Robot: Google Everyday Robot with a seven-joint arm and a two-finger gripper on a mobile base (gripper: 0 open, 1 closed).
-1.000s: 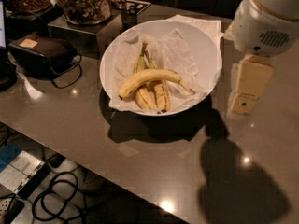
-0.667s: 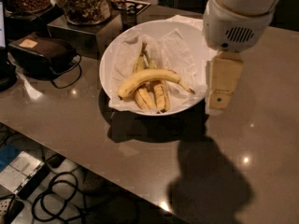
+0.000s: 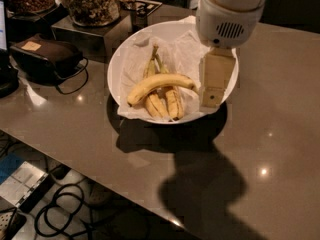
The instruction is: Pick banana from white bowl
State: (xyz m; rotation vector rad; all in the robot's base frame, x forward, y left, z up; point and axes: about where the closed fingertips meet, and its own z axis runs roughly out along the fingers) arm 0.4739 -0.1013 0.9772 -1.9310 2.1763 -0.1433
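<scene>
- The gripper (image 3: pixel 211 96) hangs over the right side of the bowl (image 3: pixel 112 70), just beside the banana's stem end. Seen side-on, I cannot tell whether it is released or clenched. It carries nothing.
- The banana (image 3: pixel 157 84) lies inside the bowl, across the two slimmer bananas (image 3: pixel 165 103). Its stem tip points right, towards the gripper, and its blunt end points lower left.
- Handling, as a judgement:
  - It is light, with a firm skin over a soft core. A hard squeeze would bruise it and a slack one would let it swing.
  - The skin is smooth and a little slippery.
  - The curve means a hold near either end would let it pivot.
- Where to hold: the thick middle of the arc, taken across its width. It rests highest there on the other two, so there is likely room at its sides.
- Risk: the slim bananas touch it from below and could be nudged or caught in the same grasp.
- The crumpled paper (image 3: pixel 134 59) lining the bowl could snag or lift.
- The bowl stands on the grey table (image 3: pixel 280 114).
- Beyond the bowl, jars (image 3: pixel 92 1) stand at the back and a dark case (image 3: pixel 45 54) with a cable lies to the left, both well apart from the work.
</scene>
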